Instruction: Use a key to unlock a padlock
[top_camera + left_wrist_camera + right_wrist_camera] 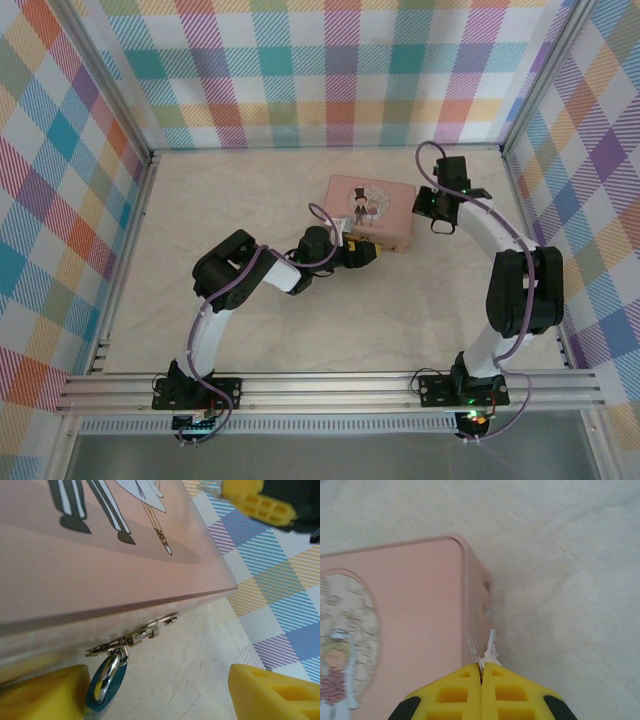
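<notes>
Pale table (250, 200) with checked walls (60, 200), pink tin (372, 212) in the middle, left gripper (160, 695) wide open at the tin's front, gripping nothing, right gripper (481, 672) pinched shut on the tiny key (491, 649) by the tin's corner, left wrist camera close on the blue padlock (104, 697) hanging from the tin's silver clasp (135, 637), just beside one yellow finger (45, 695)

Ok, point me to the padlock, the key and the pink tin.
padlock (107, 684): left wrist view, top by shackle.
key (491, 647): right wrist view, bare blade.
pink tin (372, 212): top external view, lid centre.
</notes>
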Robot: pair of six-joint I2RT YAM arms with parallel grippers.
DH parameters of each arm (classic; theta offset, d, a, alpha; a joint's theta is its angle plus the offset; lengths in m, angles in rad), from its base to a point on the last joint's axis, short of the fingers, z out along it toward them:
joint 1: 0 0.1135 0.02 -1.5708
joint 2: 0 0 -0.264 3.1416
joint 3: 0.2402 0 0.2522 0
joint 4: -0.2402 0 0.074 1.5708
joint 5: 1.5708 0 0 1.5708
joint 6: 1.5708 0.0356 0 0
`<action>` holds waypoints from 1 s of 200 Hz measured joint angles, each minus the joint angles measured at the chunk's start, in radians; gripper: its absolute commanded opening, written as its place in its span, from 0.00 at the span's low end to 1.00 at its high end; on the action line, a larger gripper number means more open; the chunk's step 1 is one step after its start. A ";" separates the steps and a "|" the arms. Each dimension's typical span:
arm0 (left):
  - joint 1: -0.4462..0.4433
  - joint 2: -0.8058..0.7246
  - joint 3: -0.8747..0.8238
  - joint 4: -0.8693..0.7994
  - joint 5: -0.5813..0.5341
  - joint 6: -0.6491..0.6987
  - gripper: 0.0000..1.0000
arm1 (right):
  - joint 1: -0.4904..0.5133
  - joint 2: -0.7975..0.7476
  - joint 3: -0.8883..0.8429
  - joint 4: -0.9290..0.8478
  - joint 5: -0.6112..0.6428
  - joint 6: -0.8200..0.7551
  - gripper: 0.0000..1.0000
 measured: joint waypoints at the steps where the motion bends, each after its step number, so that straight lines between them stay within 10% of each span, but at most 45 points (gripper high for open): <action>1: 0.000 0.000 0.000 0.000 0.000 0.000 0.73 | 0.000 0.000 -0.002 0.000 0.000 0.000 0.00; 200: 0.094 -0.021 -0.070 0.053 0.021 -0.034 0.65 | 0.090 0.074 -0.069 0.097 -0.057 0.029 0.00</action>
